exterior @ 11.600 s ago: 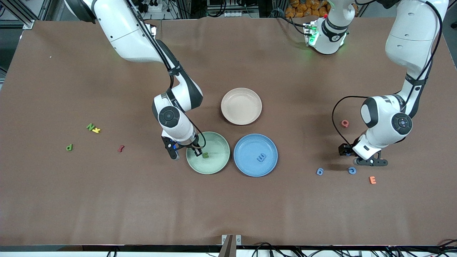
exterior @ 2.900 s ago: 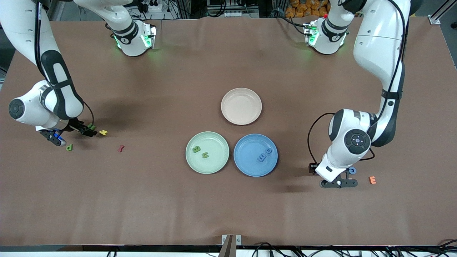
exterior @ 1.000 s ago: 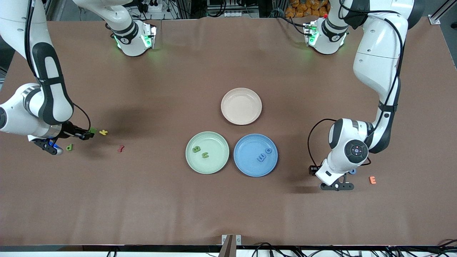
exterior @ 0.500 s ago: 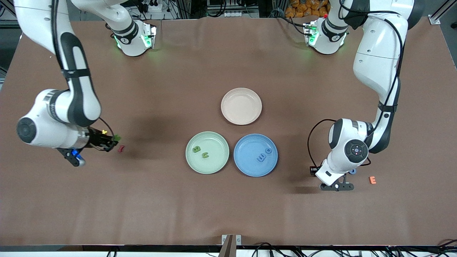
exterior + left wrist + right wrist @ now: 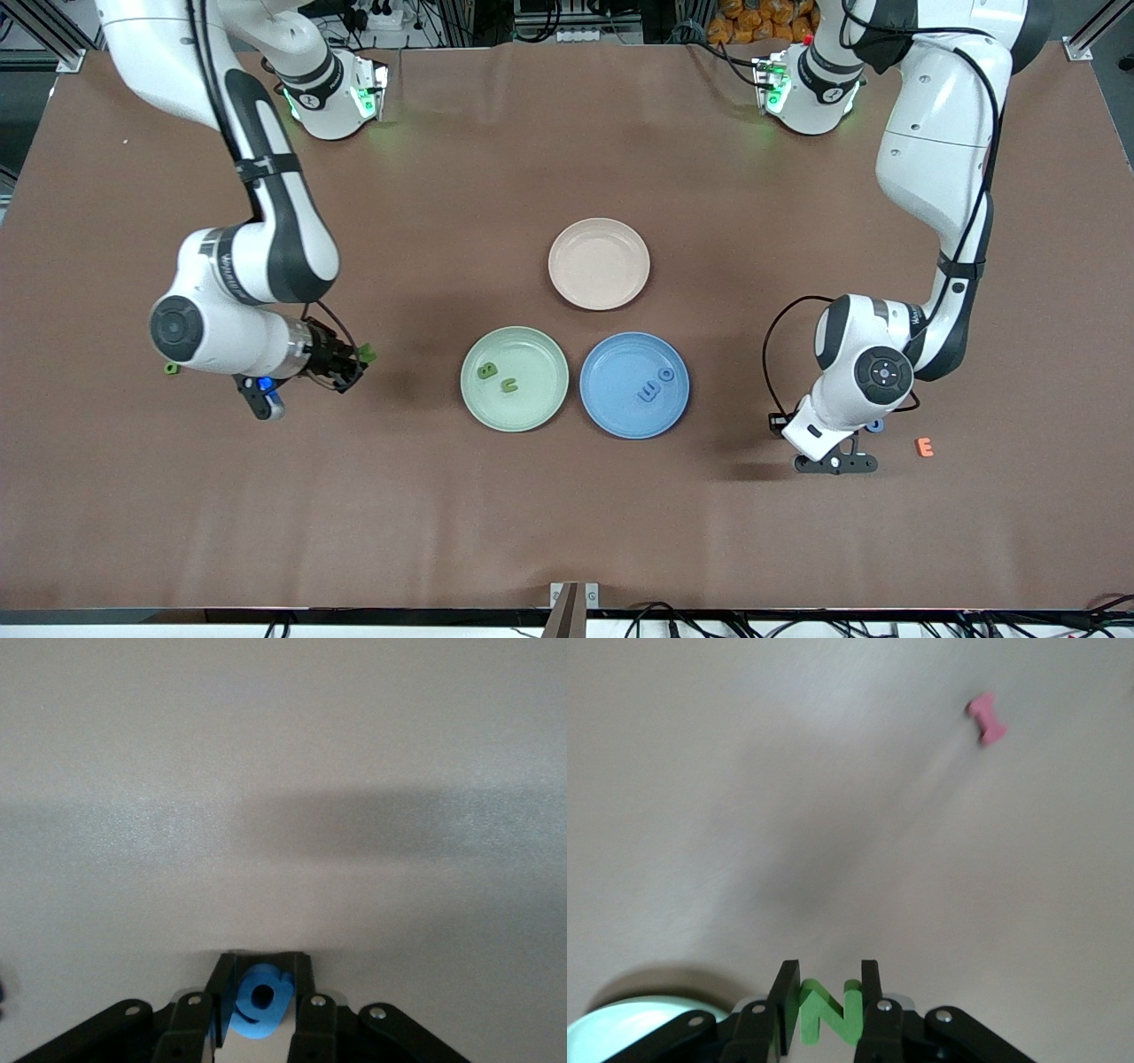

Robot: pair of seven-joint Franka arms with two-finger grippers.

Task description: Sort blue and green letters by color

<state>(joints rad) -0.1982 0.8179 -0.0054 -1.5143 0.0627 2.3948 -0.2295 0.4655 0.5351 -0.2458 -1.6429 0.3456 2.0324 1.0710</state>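
My right gripper [image 5: 354, 359] is shut on a green letter N [image 5: 829, 1013] and holds it over the bare table beside the green plate [image 5: 545, 350], which holds two green letters [image 5: 486, 372] [image 5: 508, 385]. The plate's rim shows in the right wrist view [image 5: 620, 1019]. Another green letter [image 5: 171, 368] lies toward the right arm's end. My left gripper [image 5: 833, 461] is shut on a blue letter [image 5: 260, 1001], low over the table. Another blue letter [image 5: 875, 425] peeks out beside that arm. The blue plate [image 5: 611, 354] holds two blue letters [image 5: 649, 391] [image 5: 666, 374].
An empty pink plate [image 5: 599, 263] sits farther from the front camera than the two other plates. An orange letter E [image 5: 925, 447] lies next to the left gripper. A dark red piece [image 5: 987, 719] shows in the right wrist view.
My right gripper has carried the green N from the right arm's end of the table toward the green plate. The left arm has also moved.
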